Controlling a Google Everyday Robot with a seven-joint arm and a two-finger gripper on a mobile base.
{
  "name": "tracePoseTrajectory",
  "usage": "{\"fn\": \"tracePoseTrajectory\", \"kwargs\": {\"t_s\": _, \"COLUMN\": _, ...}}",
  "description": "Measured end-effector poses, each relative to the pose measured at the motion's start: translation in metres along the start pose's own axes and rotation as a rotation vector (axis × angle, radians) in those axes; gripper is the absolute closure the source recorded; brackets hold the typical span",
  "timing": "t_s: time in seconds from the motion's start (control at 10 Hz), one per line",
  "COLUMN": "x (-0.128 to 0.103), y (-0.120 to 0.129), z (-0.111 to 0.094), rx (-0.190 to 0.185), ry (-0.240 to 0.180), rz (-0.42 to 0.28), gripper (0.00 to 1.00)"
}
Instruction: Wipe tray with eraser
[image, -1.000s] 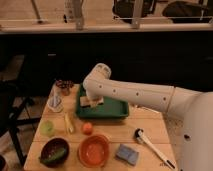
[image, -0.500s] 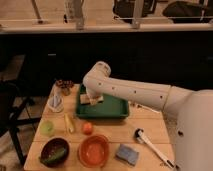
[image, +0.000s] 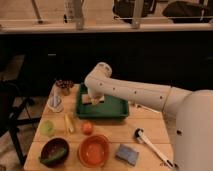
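Eraser (image: 94, 99) sits in the tray's (image: 112, 109) left-rear corner on my table (image: 145, 131), pincer (image: 93, 96) shut above it, raised. I'd judge wiping not underway; most of the tray floor looks unswept.

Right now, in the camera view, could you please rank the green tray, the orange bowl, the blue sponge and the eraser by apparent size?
1. Green tray
2. Orange bowl, nearer the camera, so flattered
3. Blue sponge
4. Eraser, partly hidden; ranking against the sponge is unsure

The claw is shut with no eraser in it, over the tray's left part.
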Motion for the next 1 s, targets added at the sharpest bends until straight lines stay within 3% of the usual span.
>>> {"fn": "tracePoseTrajectory", "kwargs": {"t_s": 0.5, "x": 0.021, "y": -0.014, "z": 0.013, "rx": -0.021, "ry": 0.005, "rz": 0.049, "gripper": 1.00}}
{"fn": "tracePoseTrajectory", "kwargs": {"t_s": 0.8, "x": 0.039, "y": -0.014, "z": 0.037, "rx": -0.076, "ry": 0.011, "rz": 0.088, "gripper": 1.00}}
{"fn": "tracePoseTrajectory", "kwargs": {"t_s": 1.0, "x": 0.051, "y": -0.014, "z": 0.051, "rx": -0.113, "ry": 0.041, "rz": 0.099, "gripper": 1.00}}
